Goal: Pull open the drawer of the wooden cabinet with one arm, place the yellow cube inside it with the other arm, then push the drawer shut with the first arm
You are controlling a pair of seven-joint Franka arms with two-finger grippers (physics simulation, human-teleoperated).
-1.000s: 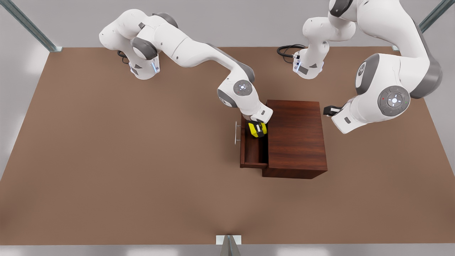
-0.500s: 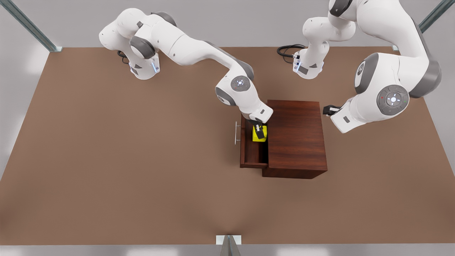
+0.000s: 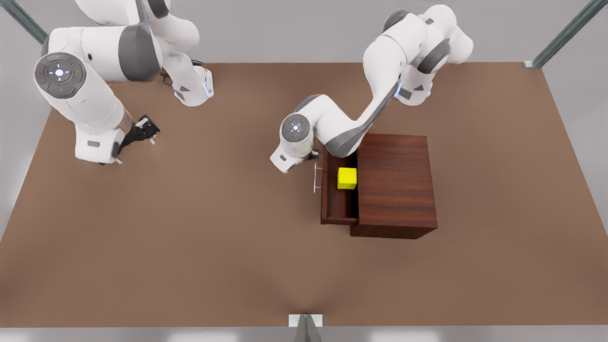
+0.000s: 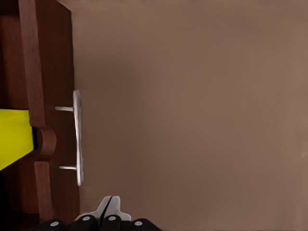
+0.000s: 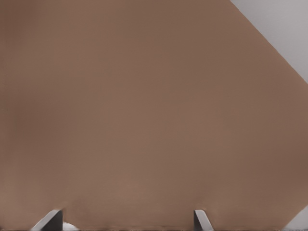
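Observation:
The wooden cabinet [image 3: 396, 185] stands right of the table's middle, its drawer [image 3: 337, 204] pulled out toward the front view's left. The yellow cube [image 3: 347, 178] lies in the drawer, free of both grippers. My left gripper [image 3: 314, 154] is shut and sits just beside the far end of the silver handle [image 3: 315, 178]. The left wrist view shows its closed fingertips [image 4: 109, 209] short of the handle [image 4: 77, 139], with the cube [image 4: 14, 137] behind the drawer's front panel [image 4: 60, 72]. My right gripper [image 3: 145, 128] hangs open over bare table at the front view's far left, its fingertips [image 5: 48, 220] spread wide.
The brown table [image 3: 190, 247] stretches wide in front and to the front view's left of the cabinet. Both arm bases [image 3: 192, 90] stand at the back edge. Metal posts [image 3: 565, 33] rise at the back corners, and a bracket [image 3: 305, 320] sits at the front edge.
The right gripper let go of the cube, which now rests in the drawer, and that arm withdrew to the front view's far left. The left arm swung over to the drawer handle.

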